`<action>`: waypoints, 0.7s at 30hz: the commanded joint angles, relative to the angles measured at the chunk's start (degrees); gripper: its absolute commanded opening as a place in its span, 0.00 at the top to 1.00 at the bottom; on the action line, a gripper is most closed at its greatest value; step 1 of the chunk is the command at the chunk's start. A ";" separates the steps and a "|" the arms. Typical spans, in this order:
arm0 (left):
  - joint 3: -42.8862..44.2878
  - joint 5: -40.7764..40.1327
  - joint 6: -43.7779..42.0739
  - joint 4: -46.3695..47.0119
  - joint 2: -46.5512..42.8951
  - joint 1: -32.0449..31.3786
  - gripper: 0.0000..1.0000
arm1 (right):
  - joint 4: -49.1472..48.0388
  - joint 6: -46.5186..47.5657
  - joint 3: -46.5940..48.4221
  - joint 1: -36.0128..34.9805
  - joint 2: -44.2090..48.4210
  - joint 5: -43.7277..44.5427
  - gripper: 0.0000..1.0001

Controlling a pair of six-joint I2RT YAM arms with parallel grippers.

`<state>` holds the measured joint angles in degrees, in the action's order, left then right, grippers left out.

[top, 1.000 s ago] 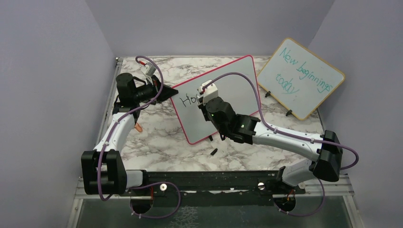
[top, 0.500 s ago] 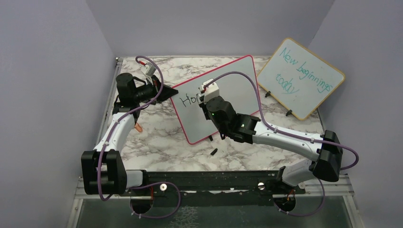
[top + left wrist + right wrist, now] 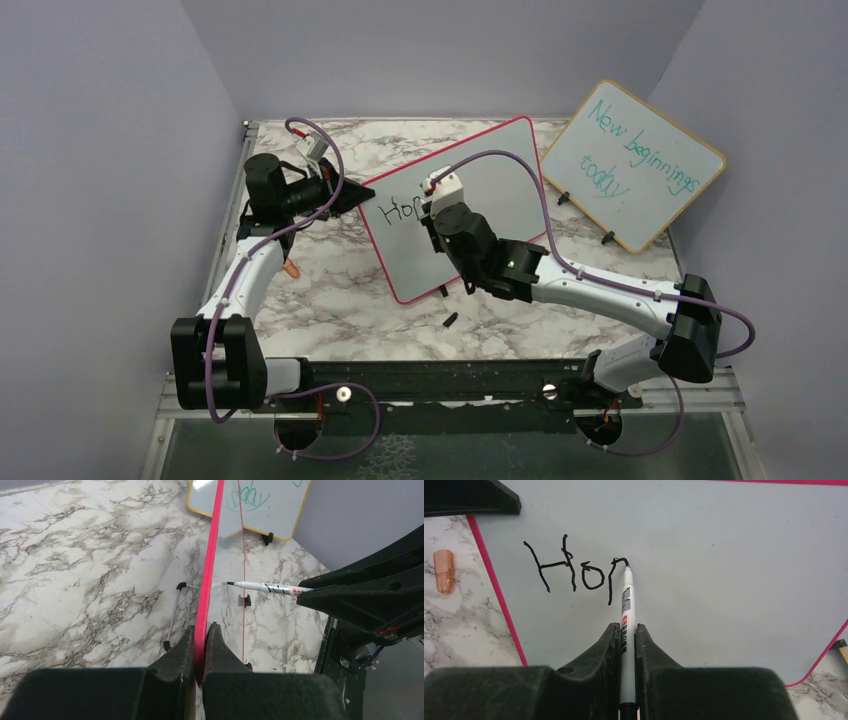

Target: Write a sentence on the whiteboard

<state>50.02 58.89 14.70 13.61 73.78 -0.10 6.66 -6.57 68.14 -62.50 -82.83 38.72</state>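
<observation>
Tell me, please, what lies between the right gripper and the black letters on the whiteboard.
The right wrist view shows only the white marker, clamped in the right gripper, crossing bare whiteboard; its tip touches the third letter of the sentence.

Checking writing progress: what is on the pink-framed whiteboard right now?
On the whiteboard, black letters "Ho" and an unfinished "p", the marker tip touching it. The right gripper covers the board strip directly below the marker.
</observation>
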 commanded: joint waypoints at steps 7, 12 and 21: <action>-1.85 -2.37 -8.86 -6.33 1.75 -1.40 1.00 | 4.93 -3.07 -0.55 0.80 0.21 -1.32 0.99; -1.80 -2.30 -8.80 -6.40 1.72 -1.40 1.00 | 5.79 -3.36 -0.38 0.80 0.38 -2.96 0.99; -1.77 -2.31 -8.80 -6.35 1.73 -1.40 1.00 | 5.69 -3.12 0.15 0.80 0.48 -7.05 0.99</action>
<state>50.02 58.70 14.68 13.54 73.78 -0.08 10.41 -9.02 68.14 -62.13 -82.30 35.70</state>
